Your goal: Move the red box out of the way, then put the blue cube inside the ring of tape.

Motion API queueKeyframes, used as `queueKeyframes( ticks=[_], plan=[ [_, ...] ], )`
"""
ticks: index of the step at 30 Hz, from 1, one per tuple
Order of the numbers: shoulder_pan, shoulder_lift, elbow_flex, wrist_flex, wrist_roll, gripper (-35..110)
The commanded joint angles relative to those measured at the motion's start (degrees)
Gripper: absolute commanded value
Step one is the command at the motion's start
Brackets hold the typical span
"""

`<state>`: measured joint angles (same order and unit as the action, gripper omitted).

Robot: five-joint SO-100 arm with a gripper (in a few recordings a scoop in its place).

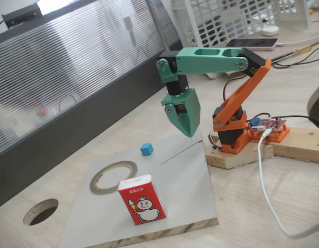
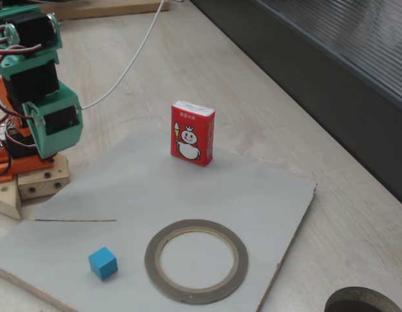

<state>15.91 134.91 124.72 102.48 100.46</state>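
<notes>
The red box (image 1: 141, 205) (image 2: 192, 133) stands upright on the white board, apart from the ring of tape (image 1: 93, 181) (image 2: 150, 261), which lies flat with its centre hollow. Beside the ring, the blue cube (image 1: 146, 149) (image 2: 103, 262) rests on the board by itself. My green gripper (image 1: 188, 132) hangs pointing down above the board's edge nearest the arm base, well above and to the right of the cube in a fixed view. Its fingers meet at a point with nothing between them. Its green body (image 2: 56, 123) shows at the left edge in the other fixed view.
The white board (image 1: 186, 175) (image 2: 253, 195) lies on a wooden table. A round hole (image 1: 41, 212) (image 2: 365, 303) is cut through the tabletop beyond the ring. The arm's orange base (image 1: 233, 135) sits on a wood block, with a white cable (image 1: 263, 178) trailing nearby. A dark partition runs along one side.
</notes>
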Motion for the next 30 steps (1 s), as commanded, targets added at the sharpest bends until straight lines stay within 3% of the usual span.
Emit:
queueKeyframes(
  ticks=[1, 8, 17, 27, 30],
  plan=[
    [0.44, 4.57, -0.88, 0.53, 0.62, 0],
    [0.09, 3.78, -0.88, -0.35, 0.62, 0],
    [0.09, -5.10, -0.62, -16.00, 0.62, 0],
    [-0.26, -13.45, -1.14, -16.79, 0.62, 0],
    [-5.98, -15.38, -4.22, -17.14, 0.62, 0]
  ],
)
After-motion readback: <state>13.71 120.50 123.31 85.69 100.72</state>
